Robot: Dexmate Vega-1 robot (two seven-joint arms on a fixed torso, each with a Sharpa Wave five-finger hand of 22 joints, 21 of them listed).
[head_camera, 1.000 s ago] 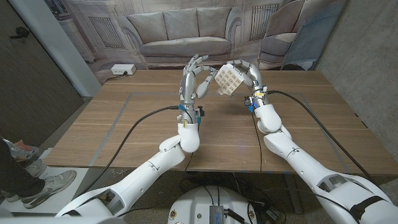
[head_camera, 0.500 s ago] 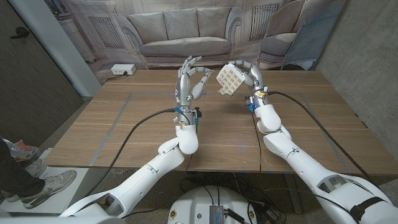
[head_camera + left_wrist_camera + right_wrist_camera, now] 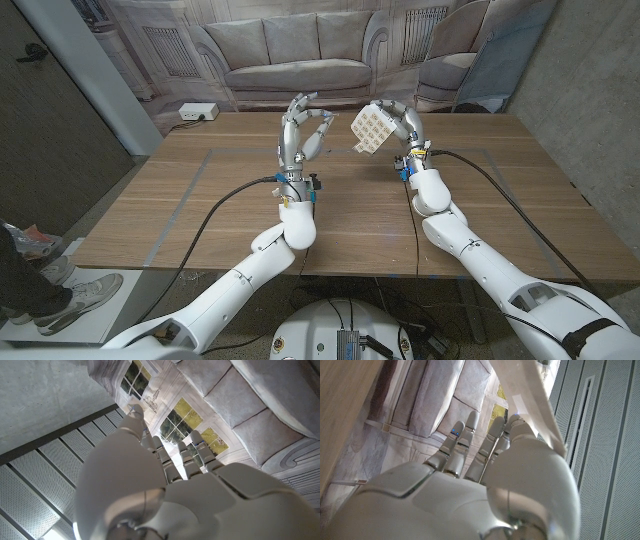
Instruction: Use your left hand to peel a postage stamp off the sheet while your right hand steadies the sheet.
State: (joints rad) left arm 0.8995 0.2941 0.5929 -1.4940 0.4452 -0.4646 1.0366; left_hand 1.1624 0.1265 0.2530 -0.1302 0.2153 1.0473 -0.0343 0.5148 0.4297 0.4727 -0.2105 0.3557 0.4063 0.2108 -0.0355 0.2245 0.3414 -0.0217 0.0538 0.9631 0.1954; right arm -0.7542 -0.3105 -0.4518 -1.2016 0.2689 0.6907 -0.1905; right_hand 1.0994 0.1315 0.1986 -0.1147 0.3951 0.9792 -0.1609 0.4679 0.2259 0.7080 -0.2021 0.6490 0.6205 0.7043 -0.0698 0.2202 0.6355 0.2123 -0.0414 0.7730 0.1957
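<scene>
Nearest, at the bottom corners of the head view, both arms reaching in and converging toward the upper middle of the frame, cables trailing off each wrist across the wooden table (image 3: 200,200).

Further up, just left of centre: left hand (image 3: 298,130) raised off the table, upright, thumb and index fingertips pinched together, gripping something small and thin as far as can be told. Too small to tell whether it is a stamp. Probably drawing away from the sheet after a peel.

Just right of centre, at about the same height: right hand (image 3: 398,128) lifted too, fingers clamped on the stamp sheet (image 3: 368,130). Sheet held in the air, tilted, printed grid turned toward the left hand and the camera; likely presented that way so a corner could be reached. Clear gap between sheet and left fingertips. In the right wrist view, sheet (image 3: 532,407) seen edge-on as a pale strip past the thumb.

Farthest back, a white power strip (image 3: 198,113) at the table's upper left edge, then the printed sofa backdrop (image 3: 300,50).
</scene>
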